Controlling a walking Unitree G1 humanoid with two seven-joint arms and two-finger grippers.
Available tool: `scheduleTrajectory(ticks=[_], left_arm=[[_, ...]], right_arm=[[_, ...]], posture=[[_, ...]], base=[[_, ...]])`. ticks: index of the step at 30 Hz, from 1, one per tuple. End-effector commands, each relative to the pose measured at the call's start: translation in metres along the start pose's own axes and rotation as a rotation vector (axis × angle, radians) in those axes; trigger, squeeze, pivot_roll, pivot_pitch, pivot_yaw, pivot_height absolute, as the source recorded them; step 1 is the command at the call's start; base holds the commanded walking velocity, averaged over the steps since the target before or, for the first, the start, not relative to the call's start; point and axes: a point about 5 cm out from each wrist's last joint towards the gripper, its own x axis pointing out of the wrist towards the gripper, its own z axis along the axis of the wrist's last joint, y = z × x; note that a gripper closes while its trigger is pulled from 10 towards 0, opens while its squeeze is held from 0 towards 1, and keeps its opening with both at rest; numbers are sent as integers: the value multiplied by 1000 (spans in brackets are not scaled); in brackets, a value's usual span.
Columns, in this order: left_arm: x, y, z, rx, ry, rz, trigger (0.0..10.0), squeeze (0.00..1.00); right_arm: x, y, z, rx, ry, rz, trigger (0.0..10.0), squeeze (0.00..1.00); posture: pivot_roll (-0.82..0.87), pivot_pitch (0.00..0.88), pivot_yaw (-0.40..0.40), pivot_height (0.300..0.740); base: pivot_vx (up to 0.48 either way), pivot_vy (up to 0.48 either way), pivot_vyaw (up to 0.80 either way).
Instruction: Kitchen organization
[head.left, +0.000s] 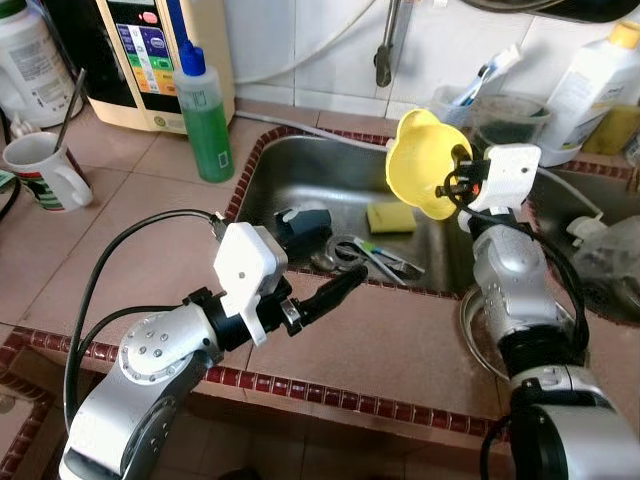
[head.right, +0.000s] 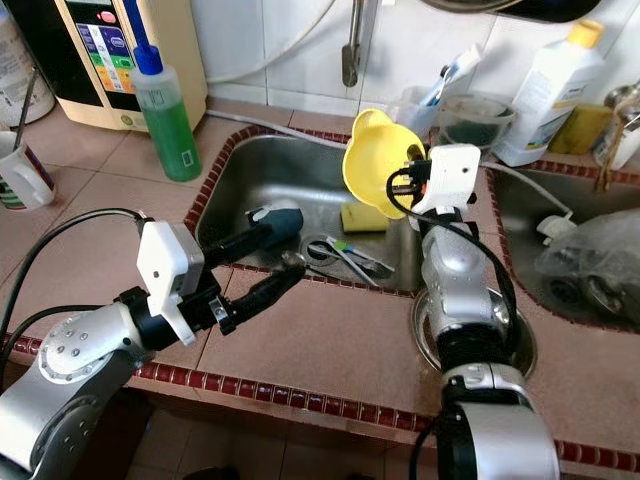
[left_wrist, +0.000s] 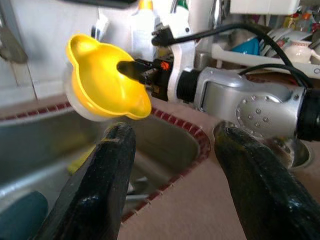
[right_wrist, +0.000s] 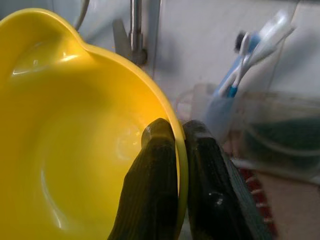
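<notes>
Left gripper (head.left: 335, 290): fingers apart, empty, over the counter's front edge by the sink (head.left: 310, 160). Right gripper (right_wrist: 175, 150): fingers pinched on the rim of the yellow bowl (head.left: 420, 160), held tilted above the sink. Remaining in the basin: sponge (head.left: 390, 217), utensils (head.left: 365, 255), dark object. Organizing judged early. Labels on the green bottle (head.left: 205, 115) and appliance (head.left: 150, 50) are unreadable.

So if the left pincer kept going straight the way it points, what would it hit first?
Probably the right arm; it sits ahead of the open left pincer, though depth is unclear.
</notes>
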Motion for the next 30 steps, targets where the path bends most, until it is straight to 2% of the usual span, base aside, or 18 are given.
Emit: scheduleTrajectory(ticks=[1,3,8,12,23,26,27,28,29,30], left_arm=[[-1,-7,-2,-3,17,-17,10000,0],[-1,-9,-3,-13,25,-18,10000,0],[0,-10,-2,-20,27,-16,10000,0],[2,-10,0,-24,27,-12,10000,0],[3,-9,2,-29,25,-7,10000,0],[3,-9,2,-28,26,-6,10000,0],[3,-9,2,-27,26,-5,10000,0],[3,-9,2,-27,26,-5,10000,0],[3,-8,2,-26,25,-4,10000,0],[3,-8,3,-26,24,-4,10000,0]], right_arm=[[5,-3,3,55,16,-3,10000,0],[9,1,3,108,42,26,10000,0],[12,6,1,162,80,67,10000,0],[17,20,-5,278,172,163,10000,0],[14,25,-18,362,276,171,10000,0],[14,23,-20,339,283,167,10000,0],[14,23,-20,344,285,168,10000,580],[14,23,-20,346,285,168,10000,580],[14,23,-20,355,284,166,10000,1000],[14,23,-20,356,283,166,10000,1000]], posture=[[101,240,-18,740],[101,247,-19,740],[101,254,-21,740],[98,261,-22,740],[99,262,-23,740],[101,262,-23,740],[102,263,-24,740],[102,263,-24,740],[103,263,-23,740],[103,263,-23,740]], base=[[0,0,0],[0,0,0],[0,0,0],[0,0,0],[0,0,0],[0,0,0],[0,0,0],[0,0,0],[0,0,0],[0,0,0]])
